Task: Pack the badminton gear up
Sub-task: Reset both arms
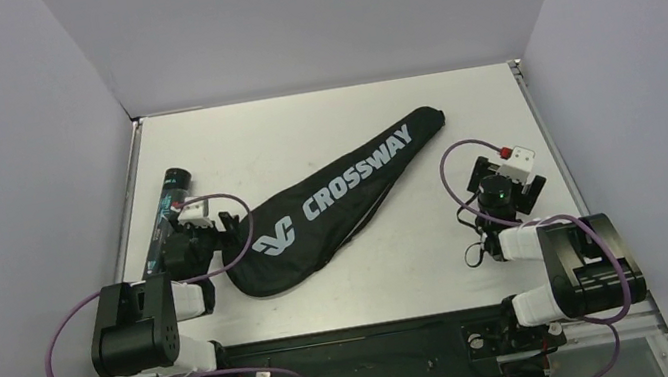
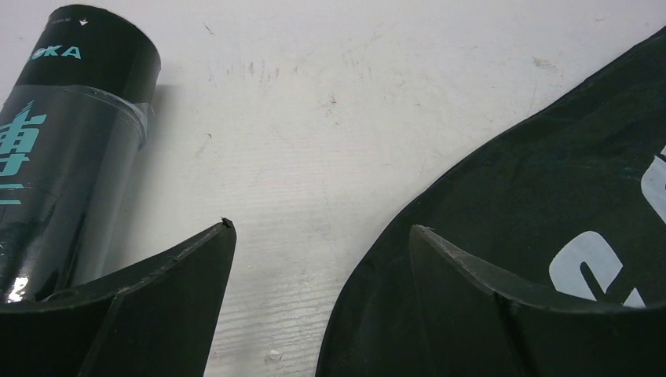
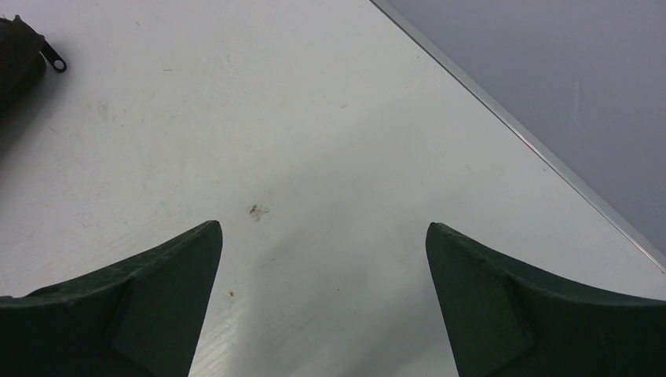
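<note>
Black cloth makes up the bag [image 1: 342, 197], which lies flat in the middle of the white table [image 1: 348, 110]. It has the word CROSSWAY on it in pale letters. Its wide round end is near the left arm, and its thin end points to the far right. The tube [image 1: 173, 184] lies along the left edge of the table, just beside the wide end of the bag. It is black with teal print.

The left gripper [image 2: 322, 229] hangs low over the table, between the tube and the bag. Its fingers [image 2: 173, 283] are spread wide and hold nothing. One finger is next to the tube and the other is over the edge of the bag.

The right gripper [image 3: 324, 226] is over bare table on the right side, apart from the bag. Its fingers are wide apart too, with nothing between them. In the right wrist view, a bit of the bag with a small zip pull [image 3: 55, 59] shows in the top left corner.
</note>
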`<state>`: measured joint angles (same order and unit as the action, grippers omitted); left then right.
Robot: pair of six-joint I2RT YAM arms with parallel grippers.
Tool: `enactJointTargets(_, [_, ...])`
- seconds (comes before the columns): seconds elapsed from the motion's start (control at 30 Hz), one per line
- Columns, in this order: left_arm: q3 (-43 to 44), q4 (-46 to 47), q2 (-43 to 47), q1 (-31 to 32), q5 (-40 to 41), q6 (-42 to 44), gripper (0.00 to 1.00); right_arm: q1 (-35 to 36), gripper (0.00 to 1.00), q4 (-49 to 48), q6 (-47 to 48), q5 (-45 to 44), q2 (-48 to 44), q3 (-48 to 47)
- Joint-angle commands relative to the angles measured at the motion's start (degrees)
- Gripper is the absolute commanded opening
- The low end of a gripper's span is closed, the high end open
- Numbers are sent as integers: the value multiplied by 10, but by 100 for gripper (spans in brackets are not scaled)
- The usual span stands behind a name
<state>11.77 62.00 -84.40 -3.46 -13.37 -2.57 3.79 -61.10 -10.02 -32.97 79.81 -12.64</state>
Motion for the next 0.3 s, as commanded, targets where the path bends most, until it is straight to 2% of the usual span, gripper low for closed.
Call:
enactJointTargets(0.0, [16, 38, -1, 0, 8, 0, 92, 0, 98, -7, -10, 1, -17, -4])
enactJointTargets(0.27, [17, 30, 3, 13, 33, 7, 92, 1, 98, -8, -10, 2, -17, -4])
